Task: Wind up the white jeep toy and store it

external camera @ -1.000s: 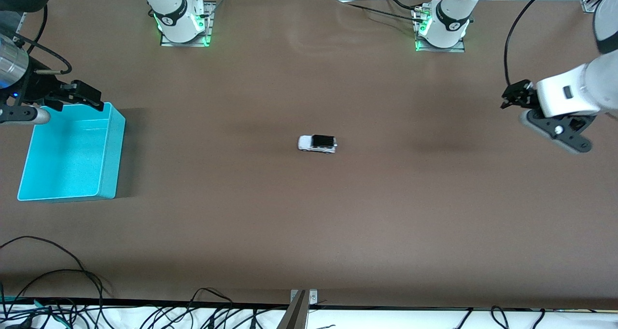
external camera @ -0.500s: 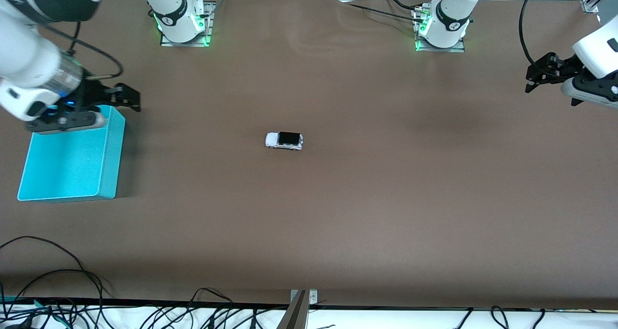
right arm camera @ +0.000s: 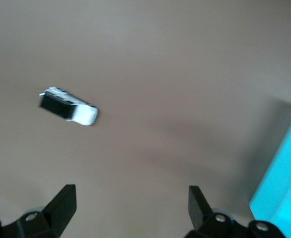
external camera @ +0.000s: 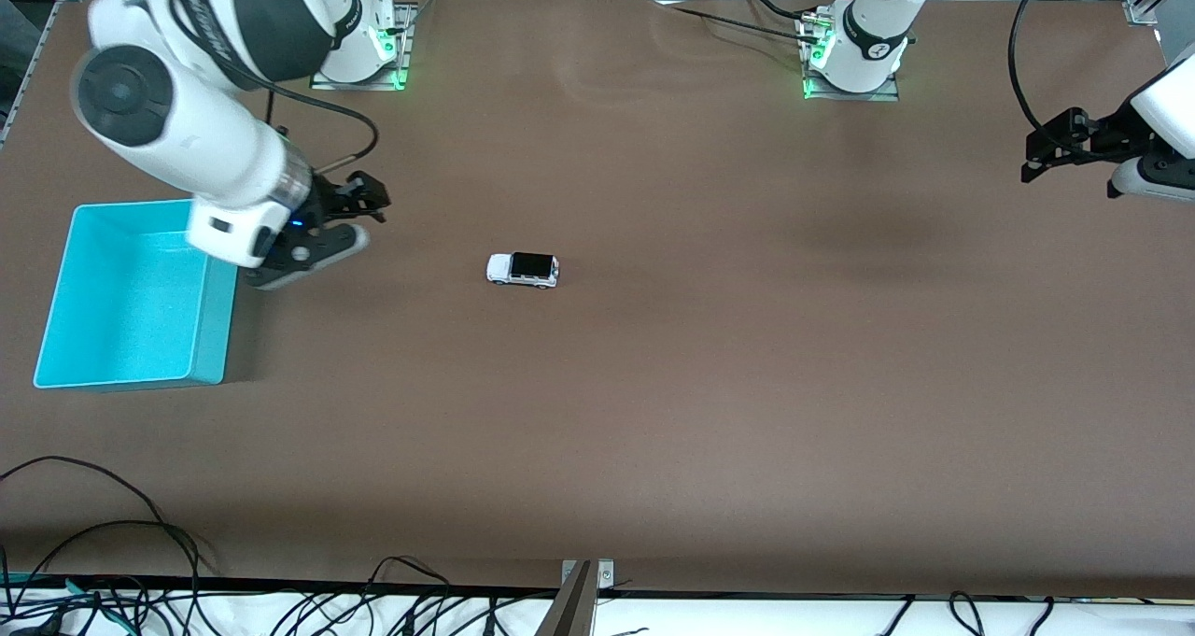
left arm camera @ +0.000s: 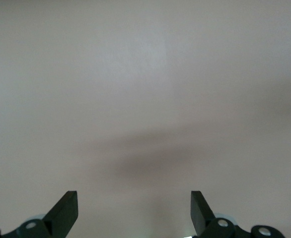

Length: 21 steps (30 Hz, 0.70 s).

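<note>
Tiny white toy jeep with black roof (external camera: 522, 269) (right arm camera: 67, 106) alone mid-table; right gripper (external camera: 366, 197) (right arm camera: 130, 208) spread wide between jeep and cyan plastic bin (external camera: 65, 272) (right arm camera: 284, 183); left gripper (external camera: 1050, 146) (left arm camera: 134, 210) spread wide, empty, waiting.

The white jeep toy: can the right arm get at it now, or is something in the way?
Probably yes. The right gripper hangs open over bare table between the cyan bin and the white jeep toy.

Brown table (external camera: 709, 412) under even light; black cables (external camera: 112, 589) over white strip along edge nearest front camera.

Robotics lab, two bolted-down arm bases (external camera: 353, 52) with green lights, brown-covered table (external camera: 709, 384), loose cables (external camera: 103, 561)
</note>
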Motion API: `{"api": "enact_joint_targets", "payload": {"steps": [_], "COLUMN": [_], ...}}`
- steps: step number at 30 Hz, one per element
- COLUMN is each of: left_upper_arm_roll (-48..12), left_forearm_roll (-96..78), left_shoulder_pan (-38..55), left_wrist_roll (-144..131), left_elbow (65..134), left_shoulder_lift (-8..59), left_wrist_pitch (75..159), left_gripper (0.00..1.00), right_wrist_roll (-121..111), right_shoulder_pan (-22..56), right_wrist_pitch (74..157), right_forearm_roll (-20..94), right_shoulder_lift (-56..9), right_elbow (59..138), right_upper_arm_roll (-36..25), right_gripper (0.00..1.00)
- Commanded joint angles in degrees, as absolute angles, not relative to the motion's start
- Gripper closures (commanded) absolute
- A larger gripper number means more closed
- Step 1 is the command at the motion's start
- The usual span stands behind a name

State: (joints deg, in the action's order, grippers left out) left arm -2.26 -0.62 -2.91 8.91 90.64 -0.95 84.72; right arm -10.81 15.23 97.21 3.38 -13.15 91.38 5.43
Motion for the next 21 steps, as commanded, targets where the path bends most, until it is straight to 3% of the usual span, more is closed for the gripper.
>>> {"api": "enact_joint_targets", "payload": {"steps": [1,13,21], "left_upper_arm_roll": [-2.46,-2.55,-2.55], "left_forearm_roll": [-2.37,-2.55,-2.99], "left_shoulder_pan": [-3.60,-3.60,-3.51], "left_wrist_roll": [6.07,5.62,5.89], "left_elbow": [90.70,88.95,88.86], "left_shoulder_lift": [-2.11,-1.49,-1.05], "left_wrist_pitch": [82.97,82.97,83.23], "left_gripper": [0.00,0.00,0.00], "right_wrist_roll": [-25.89,-52.54,-56.60], "right_shoulder_pan": [15.82,19.51,25.39], "right_wrist_pitch": [99.57,107.92,119.43], "right_forearm_roll": [5.97,5.89,3.17], "right_shoulder_lift": [-17.04,-25.57,-26.54], "right_elbow": [90.26,91.31,97.29], "right_upper_arm_roll": [5.27,7.56,7.47], "right_gripper": [0.00,0.00,0.00]}}
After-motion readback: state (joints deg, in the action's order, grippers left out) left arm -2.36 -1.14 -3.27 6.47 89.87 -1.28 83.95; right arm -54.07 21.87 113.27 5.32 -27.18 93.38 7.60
